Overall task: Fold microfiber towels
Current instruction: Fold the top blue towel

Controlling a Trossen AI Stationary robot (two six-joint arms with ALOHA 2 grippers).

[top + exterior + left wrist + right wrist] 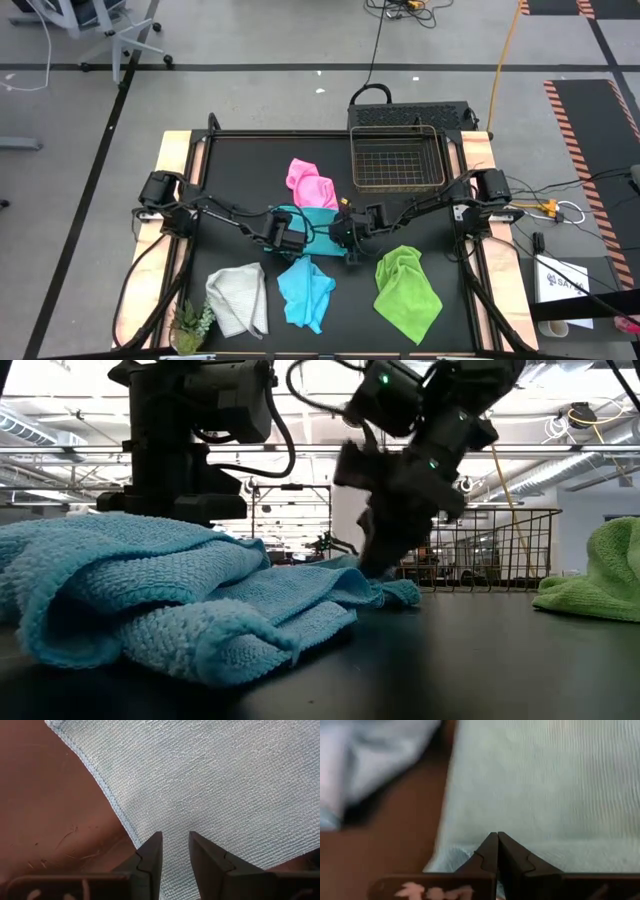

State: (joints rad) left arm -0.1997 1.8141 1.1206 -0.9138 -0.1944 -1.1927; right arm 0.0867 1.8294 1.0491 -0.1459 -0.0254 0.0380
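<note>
At the middle of the dark counter (230,160) a teal-blue microfiber towel (318,220) lies spread flat, with both arms meeting over it. The left pincer (175,847) sits at the towel's left edge, its fingers slightly parted with the cloth's stitched hem between and just ahead of them; whether they actually grip it I cannot tell. The right pincer (497,847) is pressed together, just over the same towel's near right edge. A second, crumpled light blue microfiber towel (305,290) lies just in front of the pincers, a pink one (308,182) just behind, a white-grey one (238,295) front left and a lime green one (405,288) front right.
</note>
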